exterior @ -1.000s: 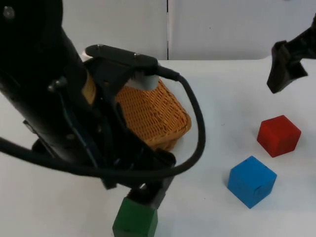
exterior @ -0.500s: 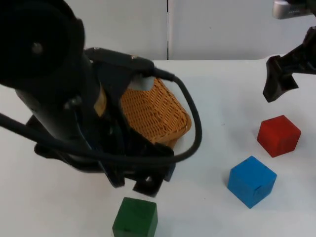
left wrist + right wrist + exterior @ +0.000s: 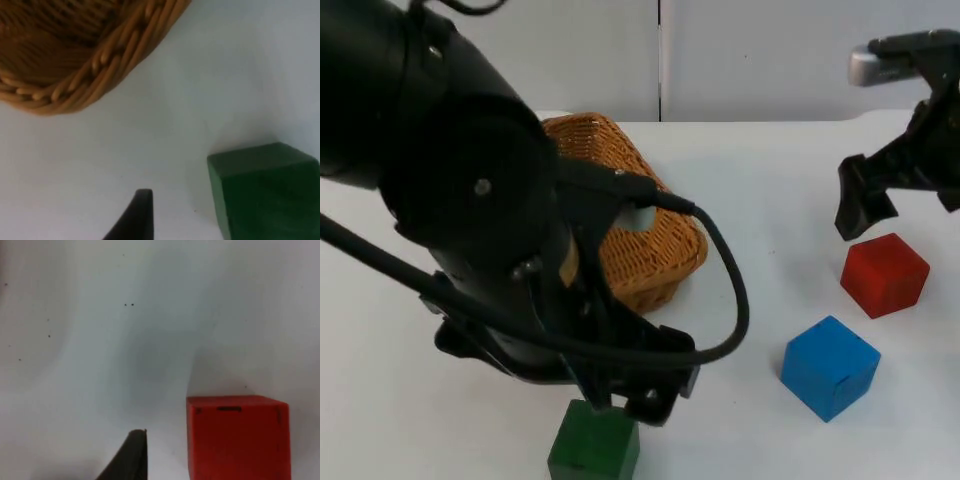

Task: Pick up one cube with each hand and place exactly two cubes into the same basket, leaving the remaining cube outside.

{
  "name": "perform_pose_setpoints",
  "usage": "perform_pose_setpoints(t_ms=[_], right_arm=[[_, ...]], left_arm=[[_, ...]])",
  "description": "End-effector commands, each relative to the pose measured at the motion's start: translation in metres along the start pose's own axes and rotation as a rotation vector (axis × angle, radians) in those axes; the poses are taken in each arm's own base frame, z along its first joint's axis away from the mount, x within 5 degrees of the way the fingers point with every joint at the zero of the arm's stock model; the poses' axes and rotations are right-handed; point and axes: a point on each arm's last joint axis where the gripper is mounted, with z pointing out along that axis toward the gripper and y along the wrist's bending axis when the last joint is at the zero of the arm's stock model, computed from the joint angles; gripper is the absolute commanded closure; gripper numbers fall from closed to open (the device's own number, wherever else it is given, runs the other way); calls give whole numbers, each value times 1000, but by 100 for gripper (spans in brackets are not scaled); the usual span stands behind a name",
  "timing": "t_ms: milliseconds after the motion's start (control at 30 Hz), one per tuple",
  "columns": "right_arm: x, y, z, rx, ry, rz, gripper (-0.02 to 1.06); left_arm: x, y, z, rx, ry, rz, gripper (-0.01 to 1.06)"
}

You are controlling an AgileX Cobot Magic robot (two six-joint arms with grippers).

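Three cubes outside the wicker basket (image 3: 630, 245).
Left gripper (image 3: 640, 400) over green cube (image 3: 594, 447), right gripper (image 3: 860, 210) above red cube (image 3: 884, 274); both grippers open; blue cube (image 3: 829, 366) apart.

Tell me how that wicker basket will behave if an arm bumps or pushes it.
The basket stands upright on the white table, so a push would probably slide it rather than roll it. Open wickerwork suggests it is light and would slide easily. The left gripper, close by near the green cube, could nudge it.
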Motion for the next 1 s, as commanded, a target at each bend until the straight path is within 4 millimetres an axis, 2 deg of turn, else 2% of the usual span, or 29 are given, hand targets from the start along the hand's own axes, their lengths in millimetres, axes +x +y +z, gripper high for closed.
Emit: perform_pose_setpoints(t_ms=[0,333,467,733,967], right_arm=[[-1,-1,6,3,-7,3,-1],[3,-1,29,2,10,1,0],[8,-1,44,0,41,0,0],[16,0,62,-2,86,0,0],[15,0,62,-2,79,0,0]], left_arm=[[-1,-4,4,11,-7,-8,0],[4,-5,34,-6,52,-1,0],[8,-6,49,-18,87,2,0],[9,-7,56,-13,90,-1,0],[9,-7,56,-9,84,0,0]])
